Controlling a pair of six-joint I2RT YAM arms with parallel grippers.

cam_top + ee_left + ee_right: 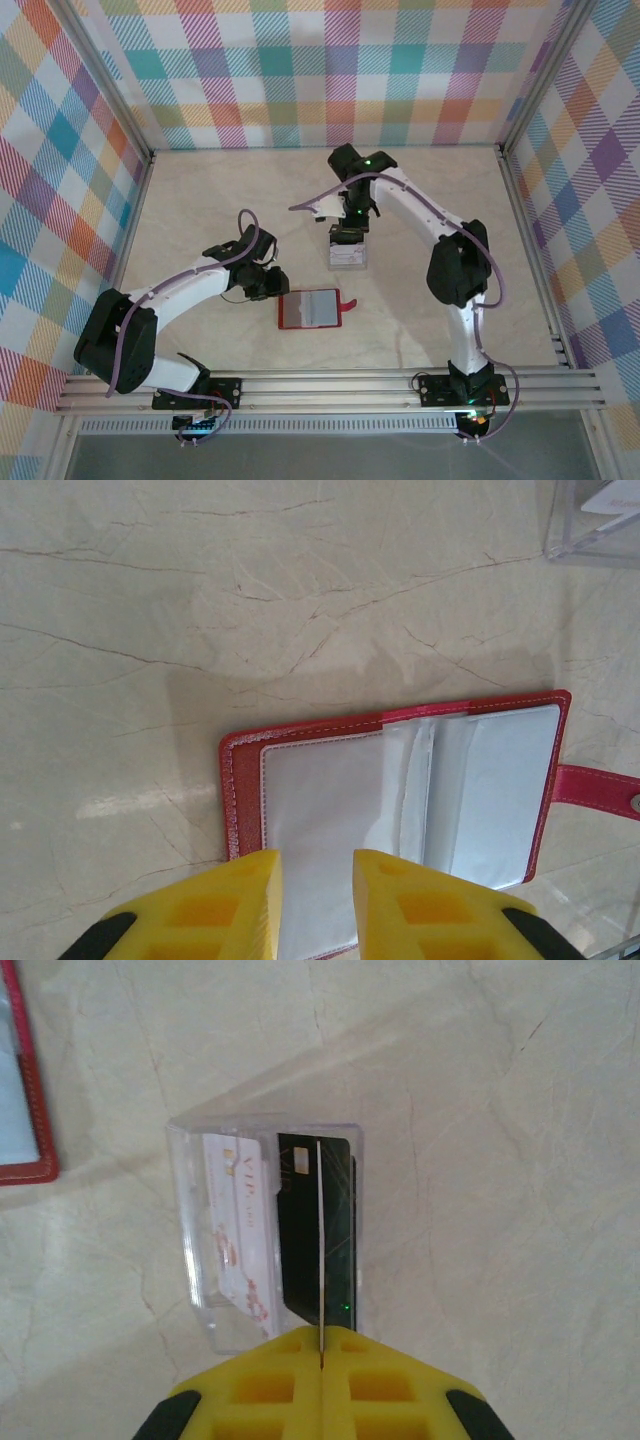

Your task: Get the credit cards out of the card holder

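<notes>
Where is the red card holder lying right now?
In the top view, the card holder lies open on the table near its front middle, just right of the left gripper and in front of the clear box.

Bare table (200, 200) rings the card holder (308, 310); clear tray (348, 255) stands beyond.

I work over a pale cream tabletop veined like marble (200, 200), softly and evenly lit. Walls of pink, teal, orange and blue plaid (330, 70) close it on three sides behind slim silver metal posts (120, 100), and ribbed silver aluminium rails (330, 385) run along the near edge.
</notes>
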